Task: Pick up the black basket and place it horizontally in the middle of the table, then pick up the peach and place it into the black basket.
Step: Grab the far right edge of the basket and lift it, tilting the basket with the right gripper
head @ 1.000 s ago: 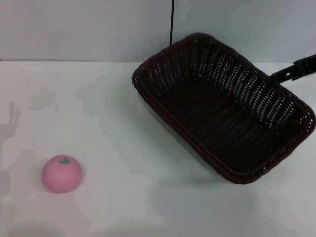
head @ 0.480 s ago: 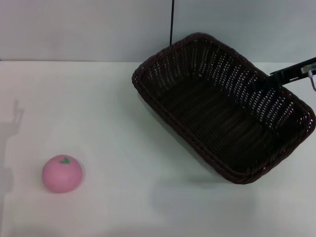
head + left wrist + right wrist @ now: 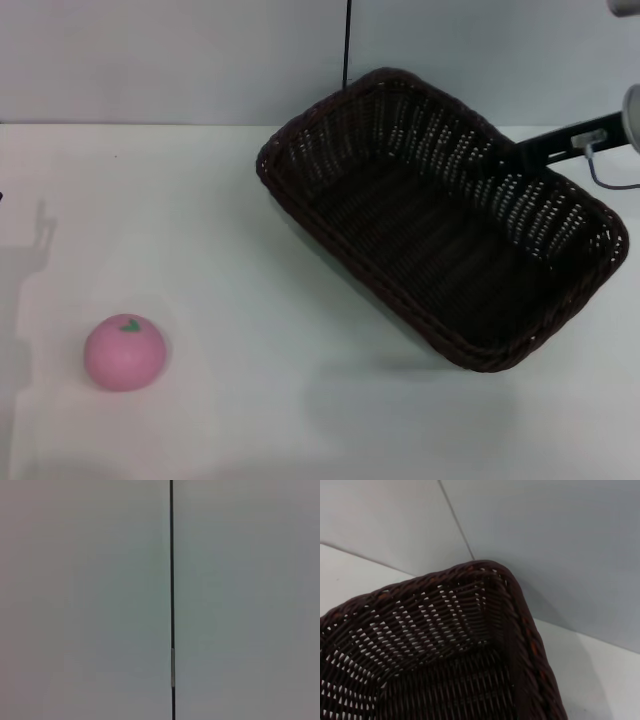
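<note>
The black basket (image 3: pixel 430 230) sits at the right of the white table (image 3: pixel 230 230), turned diagonally, with its near edge lifted over a shadow. My right gripper (image 3: pixel 528 152) reaches in from the right and is shut on the basket's far right rim. The right wrist view shows a corner of the basket (image 3: pixel 470 630) close up. The pink peach (image 3: pixel 124 351) with its green leaf mark lies alone at the front left of the table. My left gripper is out of view; its wrist view shows only the wall.
A grey wall (image 3: pixel 170 60) with a thin black vertical seam (image 3: pixel 347 45) stands behind the table. The seam also shows in the left wrist view (image 3: pixel 171 580). An arm's shadow (image 3: pixel 30 260) falls on the table's left edge.
The basket has shifted a little to the left with my right gripper, which has moved lower and to the left. The peach has not moved.
</note>
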